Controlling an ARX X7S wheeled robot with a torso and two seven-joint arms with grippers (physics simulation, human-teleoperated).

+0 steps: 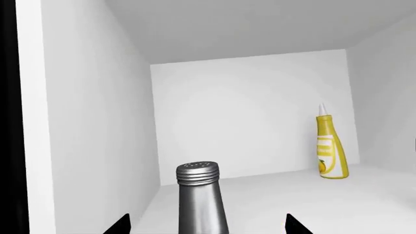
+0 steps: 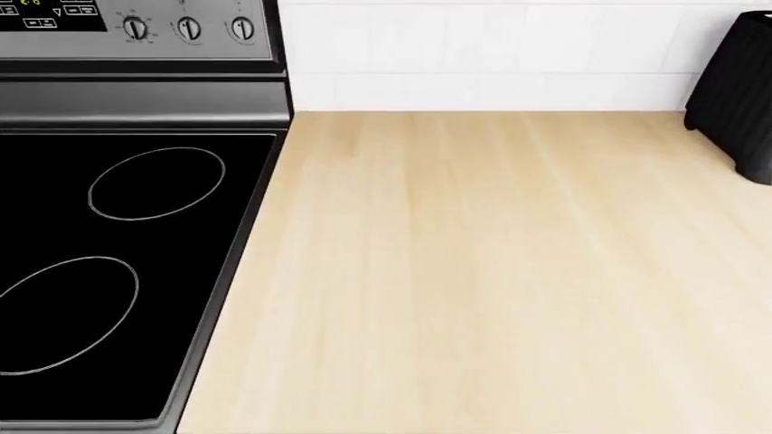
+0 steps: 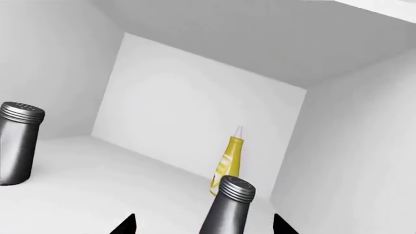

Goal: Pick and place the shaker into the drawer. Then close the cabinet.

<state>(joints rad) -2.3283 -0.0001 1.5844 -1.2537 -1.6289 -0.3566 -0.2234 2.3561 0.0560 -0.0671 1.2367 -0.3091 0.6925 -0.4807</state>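
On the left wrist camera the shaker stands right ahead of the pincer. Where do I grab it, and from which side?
Take the shaker by its smooth body below the ribbed cap, coming straight in from the open front. It stands upright between the tips of the open left pincer, and the white side wall sits close beside it, which probably rules out a sideways approach.

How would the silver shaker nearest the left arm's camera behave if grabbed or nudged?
The shaker looks like rigid metal, so it probably won't squash. Its smooth, shiny sides may be slippery. Standing tall and narrow, it could tip if nudged high up, then roll, being round.
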